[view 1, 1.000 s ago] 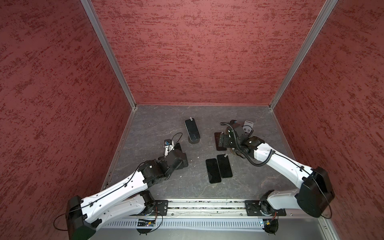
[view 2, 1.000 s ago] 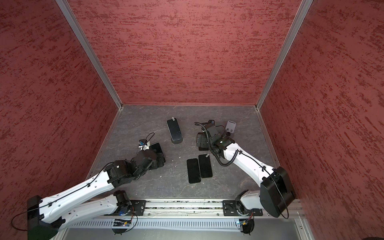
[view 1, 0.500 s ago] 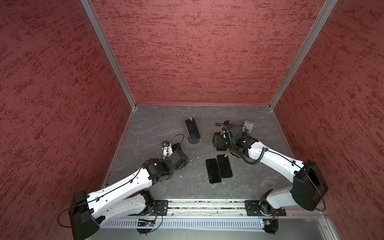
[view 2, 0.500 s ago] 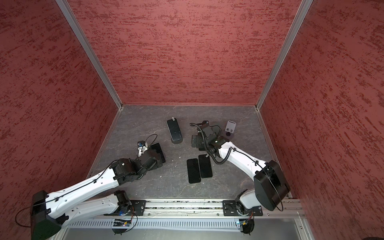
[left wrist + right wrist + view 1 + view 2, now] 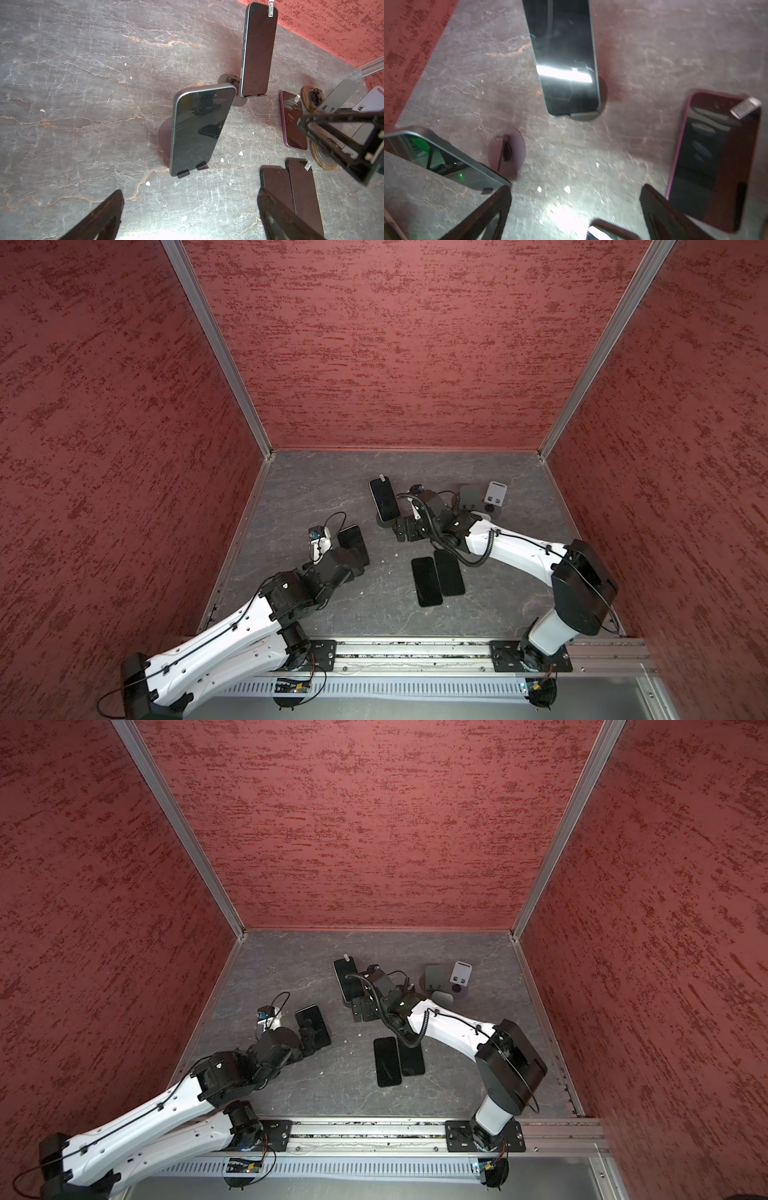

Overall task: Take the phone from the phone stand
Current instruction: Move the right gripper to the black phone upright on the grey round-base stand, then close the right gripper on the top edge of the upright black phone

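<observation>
While two phones (image 5: 199,133) stand, three lie (flat)

Five phones are in view: a green-edged phone (image 5: 199,128), a tall tagged phone (image 5: 257,52), a pink-edged phone (image 5: 293,124), one dark phone (image 5: 426,580) and a second dark phone (image 5: 449,572). Two of the five sit on stands and three lie flat. There are five phone stands: the green-edged phone's stand (image 5: 164,135), the tagged phone's stand (image 5: 223,79), a grey empty stand, a pale empty stand and a third empty stand in front of them. Two robot arms are present, the left arm (image 5: 232,630) and the right arm (image 5: 519,547).
</observation>
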### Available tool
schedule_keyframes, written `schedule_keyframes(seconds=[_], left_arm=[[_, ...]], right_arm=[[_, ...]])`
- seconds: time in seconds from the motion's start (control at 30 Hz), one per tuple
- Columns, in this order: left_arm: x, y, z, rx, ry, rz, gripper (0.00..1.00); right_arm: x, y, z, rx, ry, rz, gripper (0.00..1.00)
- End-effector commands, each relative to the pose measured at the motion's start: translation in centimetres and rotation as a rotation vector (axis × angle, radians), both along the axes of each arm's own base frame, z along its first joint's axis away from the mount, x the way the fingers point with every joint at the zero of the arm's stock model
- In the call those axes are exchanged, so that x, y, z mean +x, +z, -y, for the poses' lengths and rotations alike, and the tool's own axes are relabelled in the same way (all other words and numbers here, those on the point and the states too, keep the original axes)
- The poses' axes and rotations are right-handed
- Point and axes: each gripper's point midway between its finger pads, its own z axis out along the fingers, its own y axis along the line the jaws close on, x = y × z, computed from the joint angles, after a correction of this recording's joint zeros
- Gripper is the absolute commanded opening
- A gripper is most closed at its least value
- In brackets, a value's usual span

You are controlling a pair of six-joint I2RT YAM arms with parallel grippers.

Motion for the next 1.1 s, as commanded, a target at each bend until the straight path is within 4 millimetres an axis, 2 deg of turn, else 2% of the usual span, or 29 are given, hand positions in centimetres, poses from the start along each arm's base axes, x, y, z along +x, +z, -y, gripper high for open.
schedule_keyframes(seconds=[0.0, 0.2, 0.4, 1.07], left_arm=[[-0.2, -0.2, -0.2, -0.009, -0.010, 0.002, 1.00], [-0.5, -0.5, -0.3, -0.005, -0.023, -0.008, 1.00], [-0.6, -0.6, -0.4, 0.007, -0.025, -0.011, 1.00], [-0.3, -0.9, -1.0, 0.033, -0.011, -0.020, 1.00]], right_arm=[[2.1, 1.9, -1.9, 0.006, 0.028, 0.079, 0.99], [5.0, 1.5, -3.8, -0.093, 0.071, 0.115, 0.99], [7.2, 0.3, -4.4, -0.166, 0.057, 0.136, 0.99], [10.5, -2.5, -5.2, -0.145, 0.081, 0.099, 0.99]])
